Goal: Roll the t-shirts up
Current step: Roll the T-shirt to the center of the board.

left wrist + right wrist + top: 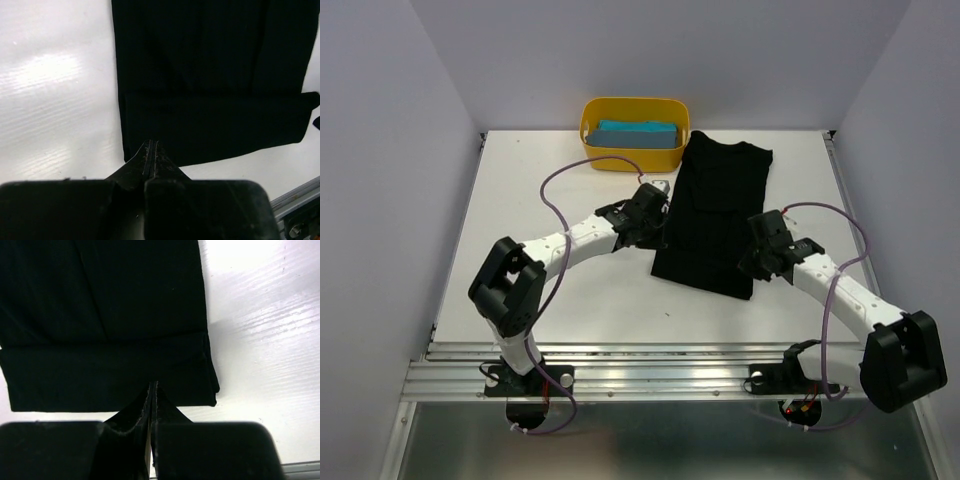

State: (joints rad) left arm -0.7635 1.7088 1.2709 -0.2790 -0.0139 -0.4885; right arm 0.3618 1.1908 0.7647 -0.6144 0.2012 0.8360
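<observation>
Nearest me, the left tool (151, 146) and right tool (152, 386) are both pinched shut, tips at the lower hem of the black t-shirt (715, 215). I cannot tell whether cloth is caught between them. The shirt lies as a long strip, centre right on the table (520, 200), its lower end turned over 1 time. The teal t-shirt (638, 134) sits in the yellow tub (592, 112) at the top. I judge the roll barely started; next, both tools must turn that fold upward evenly.

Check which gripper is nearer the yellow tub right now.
Left. The left gripper is at the black t-shirt's left edge, just short of the yellow tub. The right gripper is at the shirt's right edge, closer to the bases and farther off.
</observation>
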